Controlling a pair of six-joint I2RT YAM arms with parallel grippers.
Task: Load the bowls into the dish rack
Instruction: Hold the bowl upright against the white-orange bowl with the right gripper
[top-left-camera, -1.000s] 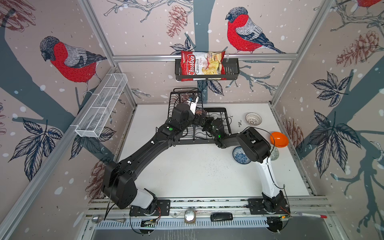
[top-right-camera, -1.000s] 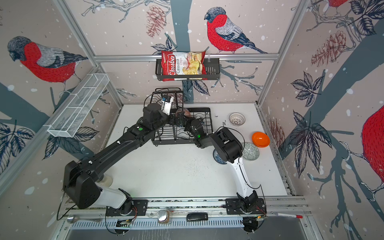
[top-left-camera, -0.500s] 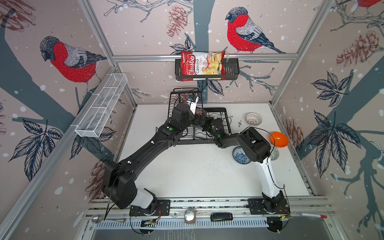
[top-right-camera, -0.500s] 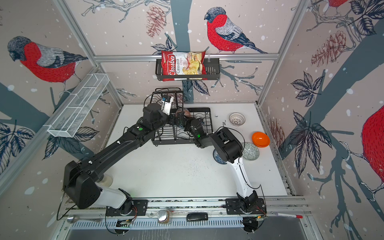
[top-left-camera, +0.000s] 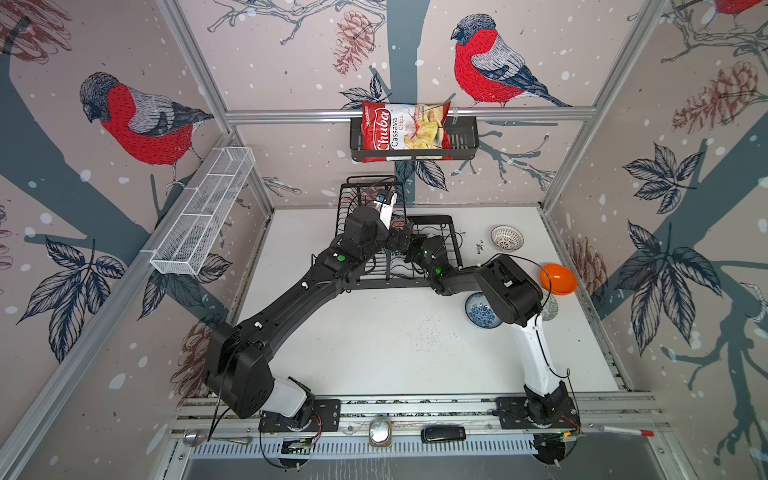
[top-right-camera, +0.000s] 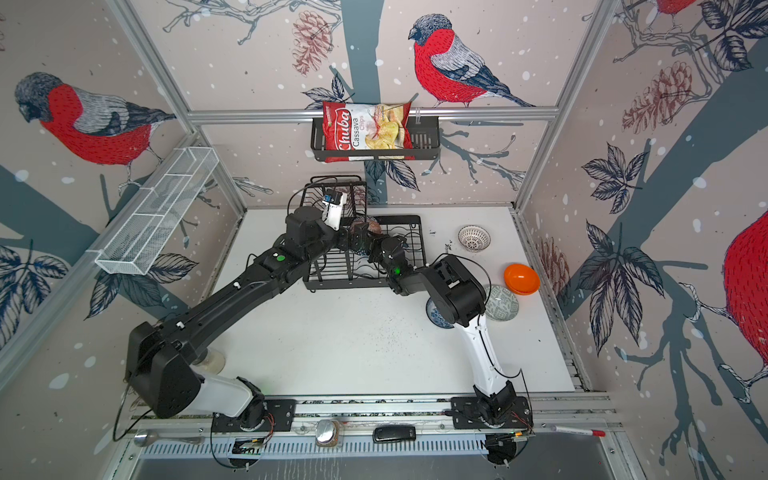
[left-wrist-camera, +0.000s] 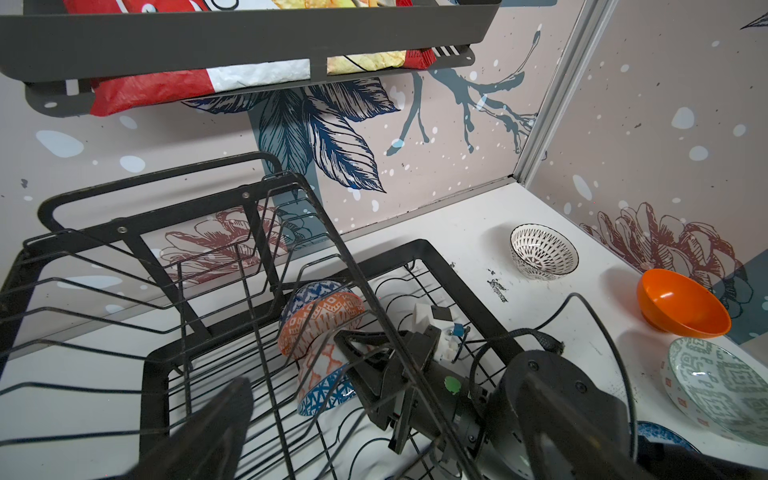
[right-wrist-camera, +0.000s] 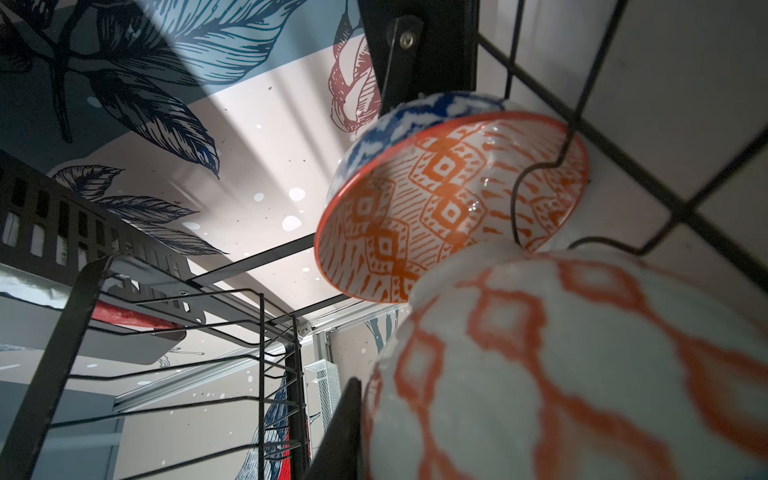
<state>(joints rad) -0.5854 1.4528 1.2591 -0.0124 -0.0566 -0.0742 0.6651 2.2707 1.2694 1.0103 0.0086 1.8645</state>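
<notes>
1. Dish rack (left-wrist-camera: 440, 266) holds two on edge in its lower tray: the orange-white bowl (left-wrist-camera: 322, 372) leans against the blue-backed bowl (left-wrist-camera: 318, 297).
2. My right claw (left-wrist-camera: 348, 356) straddles the orange-white bowl's wall; I cannot tell whether it presses.
3. My left claw (left-wrist-camera: 384, 399) hangs spread over the rack, holding nothing.
4. On the counter (top-left-camera: 374, 332), right of the rack: white lattice bowl (top-left-camera: 506, 238), orange bowl (top-left-camera: 558, 279), blue floral bowl (top-left-camera: 478, 318), grey patterned bowl (top-right-camera: 502, 302).

White table (top-left-camera: 374, 353): dish rack (top-left-camera: 399, 285), four bowls (top-left-camera: 506, 238).
</notes>
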